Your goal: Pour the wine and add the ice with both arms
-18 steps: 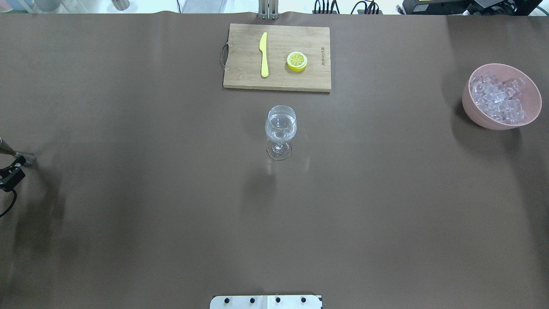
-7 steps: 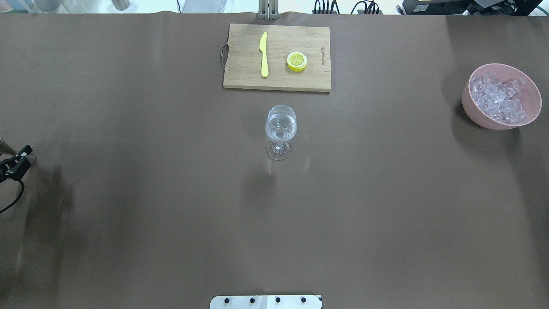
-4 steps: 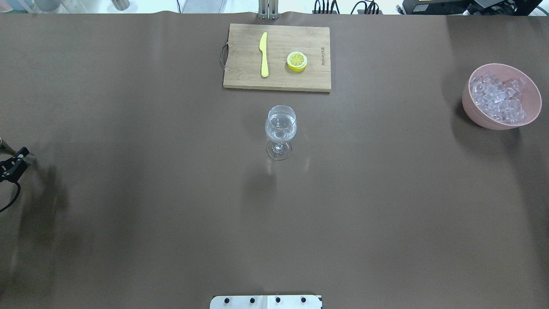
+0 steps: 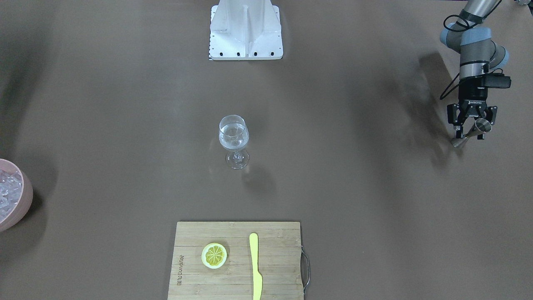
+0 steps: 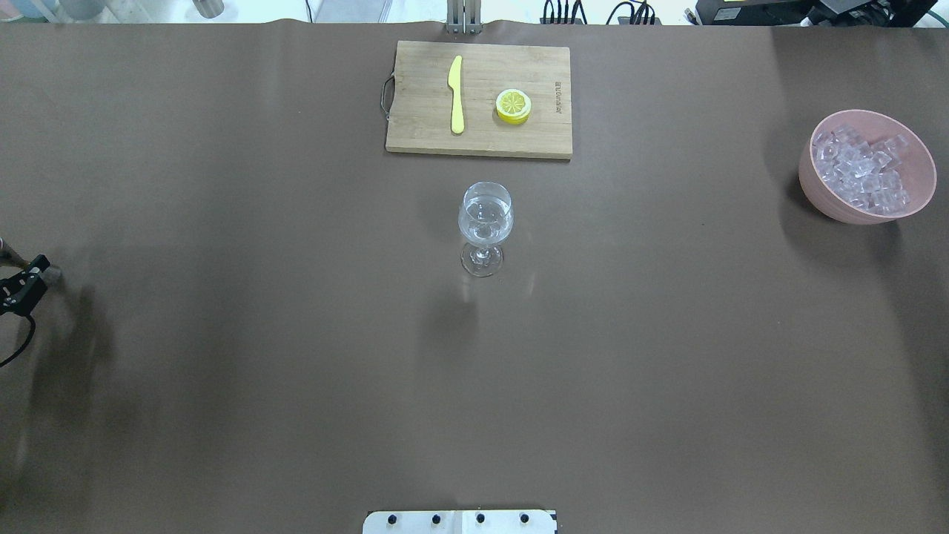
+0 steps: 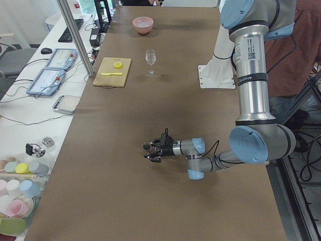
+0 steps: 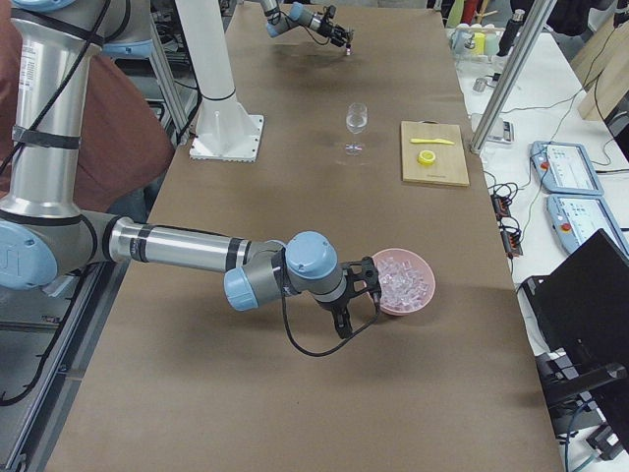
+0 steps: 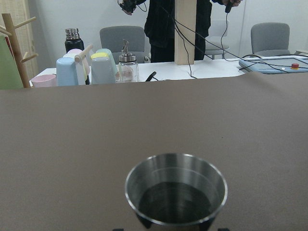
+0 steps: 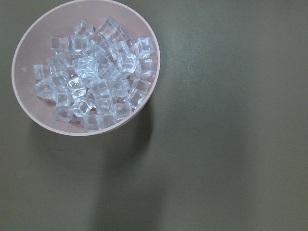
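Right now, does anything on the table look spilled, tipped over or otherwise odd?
Nothing stands out. The wine glass stands upright, the ice sits inside its pink bowl, and the knife and lemon half lie on the cutting board.

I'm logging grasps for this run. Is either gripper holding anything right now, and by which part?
The left gripper holds nothing yet; its part-open fingers are around the small steel double-cone jigger. The right gripper is open and holds nothing.

steel jigger (image 8: 176, 190) upright at bottom centre — brown table (image 8: 72, 134) beyond, cups (image 8: 89, 67) behind.
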Motion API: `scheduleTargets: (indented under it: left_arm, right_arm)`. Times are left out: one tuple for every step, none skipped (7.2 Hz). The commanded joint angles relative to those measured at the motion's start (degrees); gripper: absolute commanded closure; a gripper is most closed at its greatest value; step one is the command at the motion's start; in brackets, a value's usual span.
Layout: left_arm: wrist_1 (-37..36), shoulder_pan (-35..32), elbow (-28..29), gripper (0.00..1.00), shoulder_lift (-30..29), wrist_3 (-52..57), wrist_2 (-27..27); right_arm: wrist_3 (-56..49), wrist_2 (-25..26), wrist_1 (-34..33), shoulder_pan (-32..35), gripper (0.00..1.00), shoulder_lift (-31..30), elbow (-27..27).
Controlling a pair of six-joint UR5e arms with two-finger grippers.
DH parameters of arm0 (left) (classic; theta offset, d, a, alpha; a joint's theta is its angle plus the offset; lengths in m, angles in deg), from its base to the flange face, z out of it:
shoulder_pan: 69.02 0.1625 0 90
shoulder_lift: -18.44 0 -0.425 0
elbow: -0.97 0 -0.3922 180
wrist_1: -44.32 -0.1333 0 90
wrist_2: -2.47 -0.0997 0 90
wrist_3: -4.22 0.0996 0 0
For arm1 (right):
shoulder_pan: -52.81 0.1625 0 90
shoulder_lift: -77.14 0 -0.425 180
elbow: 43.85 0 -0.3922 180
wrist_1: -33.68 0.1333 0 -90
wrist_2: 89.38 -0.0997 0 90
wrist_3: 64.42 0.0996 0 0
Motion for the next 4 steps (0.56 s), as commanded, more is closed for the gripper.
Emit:
scheduleTargets:
  left_arm:
    - [0.00, 0.09, 0.11, 0.28, -0.26, 0.04, 0.03]
    - [0.00, 0.09, 0.11, 0.28, -0.27, 0.04, 0.03]
    - [-0.09, 0.00, 0.28, 0.32, -0.27, -0.05, 0.03]
    - [0.00, 0.00, 0.28, 0.58, -0.09, 0.04, 0.03]
  right_arm:
    - [-0.04, 0.00, -0.06, 0.00, 0.00, 0.00, 0.00]
    - [-0.04, 0.00, -0.07, 0.00, 0.00, 0.00, 0.00]
    - [-0.04, 0.00, 0.02, 0.00, 0.00, 0.00, 0.00]
    - [-0.04, 0.00, 0.02, 0.00, 0.00, 0.00, 0.00]
